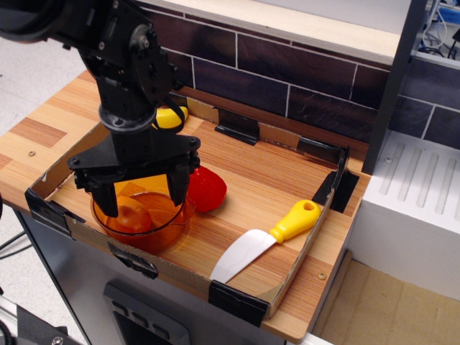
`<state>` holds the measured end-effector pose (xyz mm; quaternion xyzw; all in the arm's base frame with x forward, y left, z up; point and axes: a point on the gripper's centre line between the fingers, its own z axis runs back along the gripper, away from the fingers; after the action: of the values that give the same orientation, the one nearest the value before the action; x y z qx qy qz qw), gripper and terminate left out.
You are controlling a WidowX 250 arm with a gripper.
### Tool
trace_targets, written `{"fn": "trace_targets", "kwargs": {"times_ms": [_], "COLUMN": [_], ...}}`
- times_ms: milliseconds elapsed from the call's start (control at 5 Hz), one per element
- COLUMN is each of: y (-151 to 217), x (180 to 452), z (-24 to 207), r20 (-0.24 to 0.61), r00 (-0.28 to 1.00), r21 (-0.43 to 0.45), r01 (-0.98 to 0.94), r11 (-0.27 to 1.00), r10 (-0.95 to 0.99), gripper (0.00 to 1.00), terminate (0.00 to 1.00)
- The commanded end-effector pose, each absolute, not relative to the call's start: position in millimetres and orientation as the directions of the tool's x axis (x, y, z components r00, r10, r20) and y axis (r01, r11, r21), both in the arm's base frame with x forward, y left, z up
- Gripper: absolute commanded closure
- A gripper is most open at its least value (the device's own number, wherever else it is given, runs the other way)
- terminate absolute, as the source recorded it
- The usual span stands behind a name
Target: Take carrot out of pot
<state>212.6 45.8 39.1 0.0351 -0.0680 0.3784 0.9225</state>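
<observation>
The amber-orange pot (154, 228) sits at the front left of the cardboard tray. The orange carrot (130, 215) lies inside it, toward its left side. My black gripper (141, 202) hangs directly over the pot with its jaws open. One finger (103, 199) reaches down at the pot's left rim and the other (180, 194) at its right rim. The carrot lies between the fingers, nearer the left one, and they are apart from it. The gripper body hides the pot's back rim.
A red strawberry-like toy (207, 188) lies just right of the pot, close to the right finger. A yellow banana toy (171, 116) shows behind the arm. A white knife with a yellow handle (269, 236) lies front right. Cardboard tray walls (310, 243) surround everything.
</observation>
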Motion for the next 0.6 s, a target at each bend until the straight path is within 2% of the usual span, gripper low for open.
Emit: {"fn": "trace_targets", "kwargs": {"times_ms": [0, 400], "y": [53, 63], "x": [218, 221], "z": [35, 24], "r20": [0.162, 0.16], "r00": [0.674, 0.655], "r21": [0.03, 0.06], "r01": [-0.734, -0.753], "r11": [0.679, 0.655], "r10": [0.721, 0.738], "gripper": [0.0, 0.0], "terminate": [0.0, 0.0]}}
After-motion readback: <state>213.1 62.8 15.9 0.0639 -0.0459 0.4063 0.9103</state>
